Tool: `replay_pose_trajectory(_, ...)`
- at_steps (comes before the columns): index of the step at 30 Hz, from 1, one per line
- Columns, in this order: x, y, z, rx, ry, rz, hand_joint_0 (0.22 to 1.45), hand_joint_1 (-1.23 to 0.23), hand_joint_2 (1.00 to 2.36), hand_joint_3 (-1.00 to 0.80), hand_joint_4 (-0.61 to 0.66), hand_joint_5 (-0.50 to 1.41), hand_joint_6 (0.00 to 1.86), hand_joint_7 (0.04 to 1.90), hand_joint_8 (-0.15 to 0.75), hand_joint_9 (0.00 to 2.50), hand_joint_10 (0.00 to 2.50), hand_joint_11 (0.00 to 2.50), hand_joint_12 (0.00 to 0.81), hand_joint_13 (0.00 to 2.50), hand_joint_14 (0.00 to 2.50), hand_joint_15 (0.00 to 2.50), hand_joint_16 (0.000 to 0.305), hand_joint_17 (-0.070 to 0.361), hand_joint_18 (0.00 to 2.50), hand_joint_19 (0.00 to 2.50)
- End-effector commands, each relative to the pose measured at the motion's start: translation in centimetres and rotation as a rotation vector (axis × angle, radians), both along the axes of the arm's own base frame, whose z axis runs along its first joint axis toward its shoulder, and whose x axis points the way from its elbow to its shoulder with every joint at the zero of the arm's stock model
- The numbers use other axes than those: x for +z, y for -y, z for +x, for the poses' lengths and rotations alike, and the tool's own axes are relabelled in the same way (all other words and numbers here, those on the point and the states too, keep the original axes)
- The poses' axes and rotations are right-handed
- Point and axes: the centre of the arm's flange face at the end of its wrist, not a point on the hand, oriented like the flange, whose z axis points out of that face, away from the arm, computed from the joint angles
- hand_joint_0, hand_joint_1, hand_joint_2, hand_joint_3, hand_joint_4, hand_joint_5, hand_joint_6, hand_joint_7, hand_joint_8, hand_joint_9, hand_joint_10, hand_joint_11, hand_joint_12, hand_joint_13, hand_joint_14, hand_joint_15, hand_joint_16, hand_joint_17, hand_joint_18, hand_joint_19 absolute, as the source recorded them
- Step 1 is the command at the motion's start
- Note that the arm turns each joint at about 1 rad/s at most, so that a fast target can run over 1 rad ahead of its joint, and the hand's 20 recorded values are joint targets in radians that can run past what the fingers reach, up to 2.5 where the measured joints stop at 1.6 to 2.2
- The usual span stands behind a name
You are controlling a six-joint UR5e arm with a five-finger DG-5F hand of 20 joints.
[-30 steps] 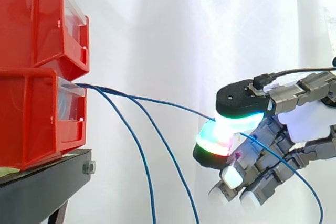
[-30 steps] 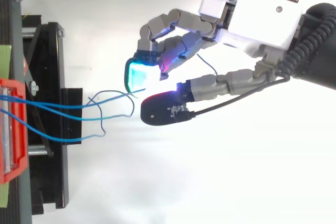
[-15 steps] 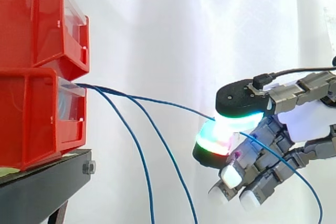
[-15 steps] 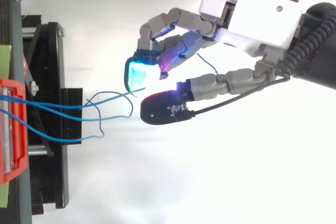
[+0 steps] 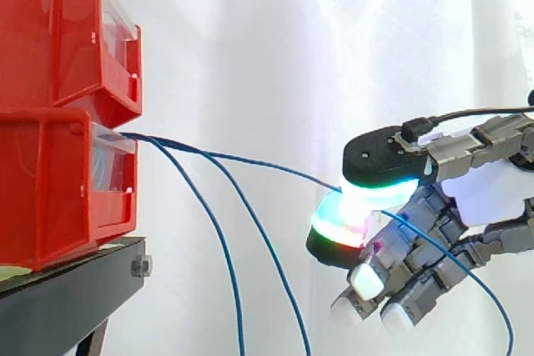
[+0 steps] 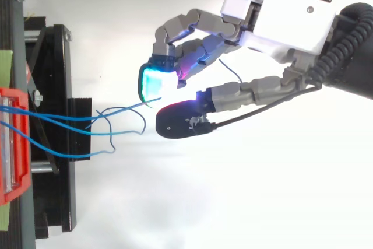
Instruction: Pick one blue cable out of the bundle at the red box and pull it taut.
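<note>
Side and top views of a cable pull. Two red boxes sit stacked at the left edge of the side view, the upper box point(image 5: 58, 31) above the lower box point(image 5: 50, 189), both on a black stand point(image 5: 75, 285) in front of a white curtain point(image 5: 275, 39). A bundle of thin blue cables leaves the front lip of the lower box.

The hand point(image 5: 492, 193) enters from the right edge and sits well apart from the boxes, clear of the stand's outer edge. It grips one blue cable point(image 5: 250, 161) between the thumb pad and a glowing finger pad point(image 5: 340, 221), and the other fingers curl below. This cable spans the open gap from the box lip to the pads in a shallow, nearly straight line. Its free end passes over the curled fingers and arcs down towards the lower right corner.

The loose cables point(image 5: 214, 227) drop steeply from the same lip to the bottom edge, between the stand and the hand. In the top view the hand point(image 6: 285, 21) reaches in from the right, and open room separates its pads from the stand's edge point(image 6: 58, 132).
</note>
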Motion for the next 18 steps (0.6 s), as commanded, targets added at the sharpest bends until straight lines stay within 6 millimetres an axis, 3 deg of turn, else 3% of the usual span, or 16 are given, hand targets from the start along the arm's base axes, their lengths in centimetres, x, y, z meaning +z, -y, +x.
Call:
replay_pose_trajectory(1,0.0,0.0,-0.04,0.0,0.0,0.0,0.59,-0.88,1.01,-0.06,-0.06,-0.05,0.84,1.1,0.312,0.83,0.01,0.44,0.37,0.51,0.01,0.19,0.056,0.126,0.65,0.24)
replay_pose_trajectory(18,0.07,0.0,-0.01,0.0,0.001,0.0,0.59,-0.87,1.02,-0.07,-0.06,-0.06,0.85,1.08,0.309,0.82,0.01,0.43,0.366,0.5,0.01,0.19,0.055,0.123,0.63,0.25)
